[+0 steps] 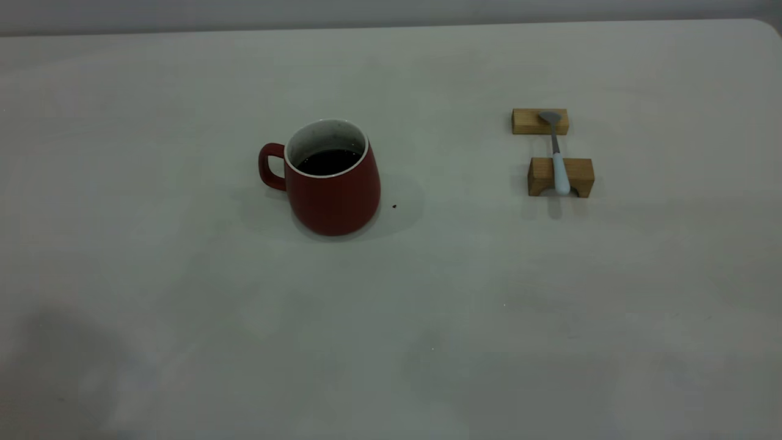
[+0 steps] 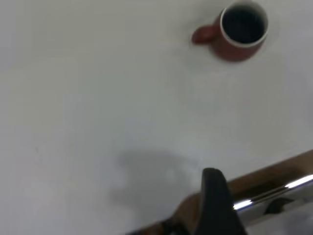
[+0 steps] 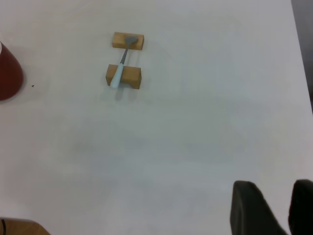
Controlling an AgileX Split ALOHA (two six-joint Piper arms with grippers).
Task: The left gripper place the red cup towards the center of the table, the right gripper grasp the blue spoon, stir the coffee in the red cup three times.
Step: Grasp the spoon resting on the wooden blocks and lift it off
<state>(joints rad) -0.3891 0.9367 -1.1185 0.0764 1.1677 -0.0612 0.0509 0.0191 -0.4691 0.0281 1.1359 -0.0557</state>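
The red cup (image 1: 336, 195) stands upright left of the table's (image 1: 183, 305) middle, handle to the left, with dark coffee (image 1: 328, 162) inside. The blue spoon (image 1: 559, 168) lies across two wooden blocks at the right, pale handle toward the front. Neither gripper shows in the exterior view. My left gripper (image 2: 215, 196) is a black shape over the table's edge, far from the red cup (image 2: 230, 46). My right gripper (image 3: 278, 196) is open with nothing between its fingers, well away from the blue spoon (image 3: 119, 73).
The far wooden block (image 1: 530, 121) carries the spoon's bowl and the near block (image 1: 580, 174) its handle. A small dark speck (image 1: 394, 206) lies just right of the cup. A brown table edge with a metal rail (image 2: 274, 188) shows beside the left gripper.
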